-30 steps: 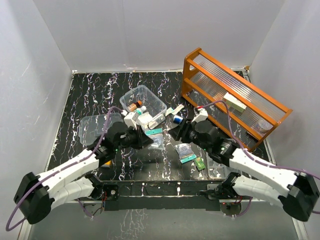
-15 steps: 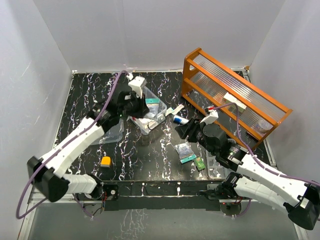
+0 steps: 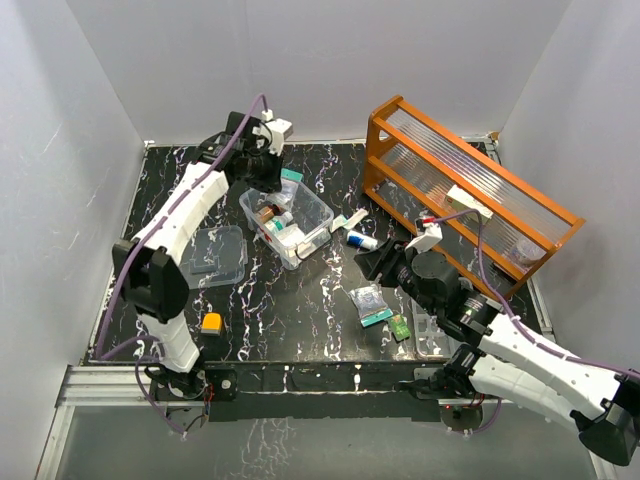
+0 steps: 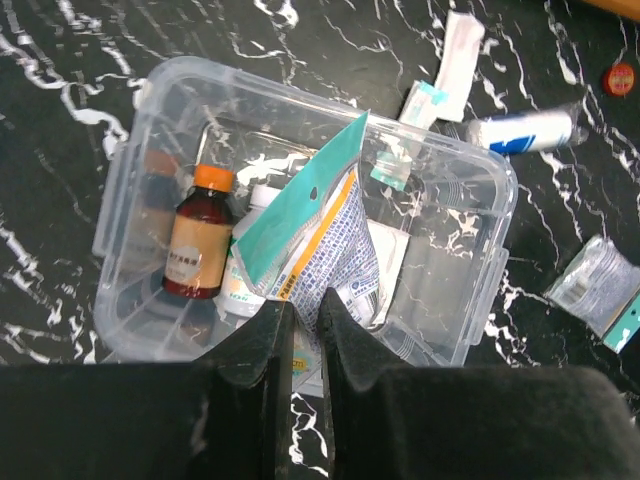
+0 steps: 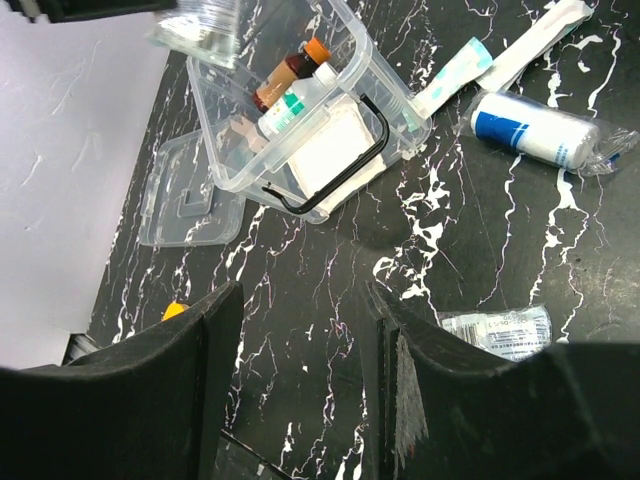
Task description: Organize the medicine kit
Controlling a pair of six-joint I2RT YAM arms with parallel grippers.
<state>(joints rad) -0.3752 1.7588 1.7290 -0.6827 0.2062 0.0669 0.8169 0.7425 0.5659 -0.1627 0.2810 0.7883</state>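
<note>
Left arm [image 3: 190,205] has just swung over the medicine kit [image 3: 322,212], sitting open around 11 o'clock on the worktop [image 3: 280,320]; left jaws are pinching a teal sachet [image 4: 330,235], probably dropping it in next; right jaws idling half-open, empty.

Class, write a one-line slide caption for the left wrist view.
Left jaws pinch a teal-topped packet above the open medicine kit, which holds a brown bottle.
</note>
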